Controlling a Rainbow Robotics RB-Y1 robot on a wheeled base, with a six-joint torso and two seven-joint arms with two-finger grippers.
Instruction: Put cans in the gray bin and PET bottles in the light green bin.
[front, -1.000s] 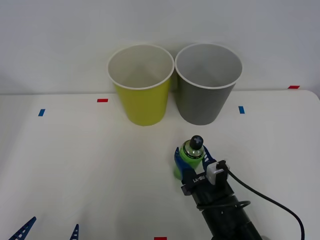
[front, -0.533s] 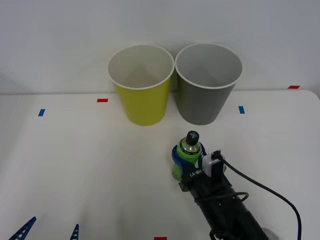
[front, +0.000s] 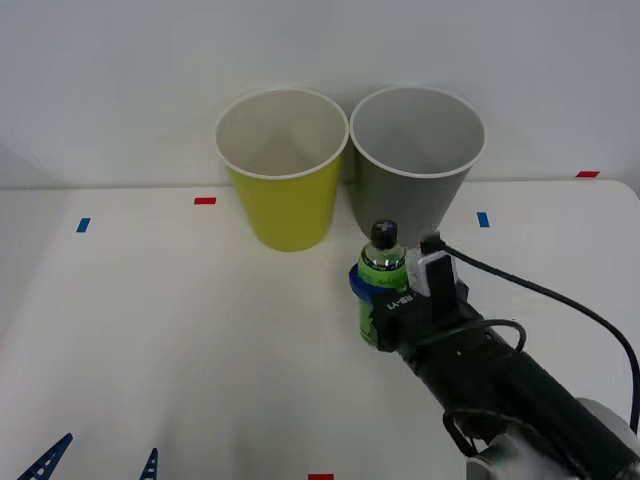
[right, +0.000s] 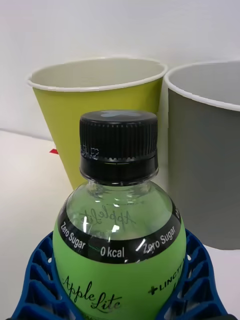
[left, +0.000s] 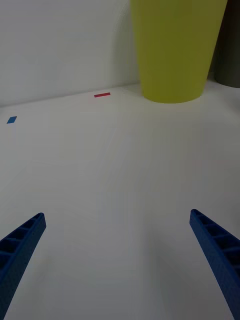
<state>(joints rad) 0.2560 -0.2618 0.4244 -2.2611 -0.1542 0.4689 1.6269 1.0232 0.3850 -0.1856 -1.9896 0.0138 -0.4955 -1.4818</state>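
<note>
My right gripper (front: 372, 285) is shut on the PET bottle (front: 381, 275), a small clear bottle with green label and black cap, held upright above the table in front of the gray bin (front: 413, 170). In the right wrist view the bottle (right: 119, 230) sits between the blue fingers (right: 35, 280), with the light green bin (right: 95, 115) and the gray bin (right: 205, 155) right behind it. The light green bin (front: 284, 170) stands left of the gray one, touching it. My left gripper (front: 98, 465) stays open low at the table's front left, its fingers (left: 20, 250) spread wide.
Small red (front: 205, 201) and blue (front: 83, 225) tape marks lie on the white table (front: 150, 330). A black cable (front: 560, 305) trails from the right wrist. A white wall rises behind the bins. The light green bin (left: 175, 47) shows far ahead of the left gripper.
The right gripper has lifted the bottle and carried it forward toward the bins. The left arm has not moved.
</note>
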